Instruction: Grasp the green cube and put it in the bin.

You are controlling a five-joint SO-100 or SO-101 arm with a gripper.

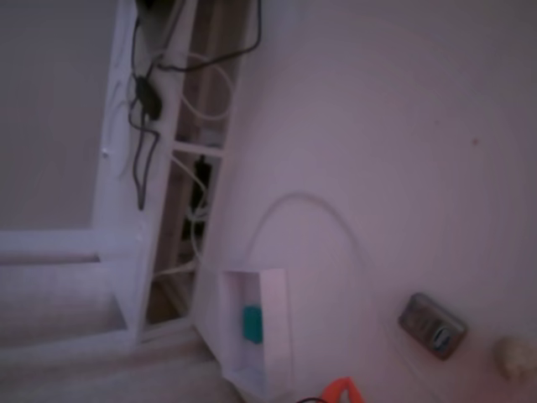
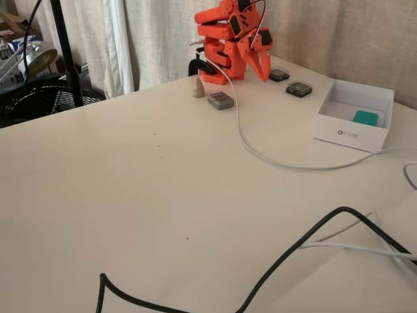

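Observation:
The green cube (image 2: 365, 117) lies inside the bin (image 2: 352, 135), a shallow white box at the right of the table; in the tilted fixed view the green cube (image 1: 252, 324) also rests on the floor of the bin (image 1: 273, 312). The orange arm is folded up at the back of the table. My gripper (image 2: 263, 72) points downward there, well left of the bin, fingers together and holding nothing. Only an orange tip of the gripper (image 1: 340, 390) shows at the bottom edge of the tilted view.
Three grey gadgets (image 2: 221, 100) (image 2: 279, 74) (image 2: 299, 89) lie near the arm's base, beside a small beige cone (image 2: 198, 88). A white cable (image 2: 260, 151) runs from the arm toward the right. A black cable (image 2: 293, 254) crosses the front. A white shelf frame (image 1: 143, 168) holds cables.

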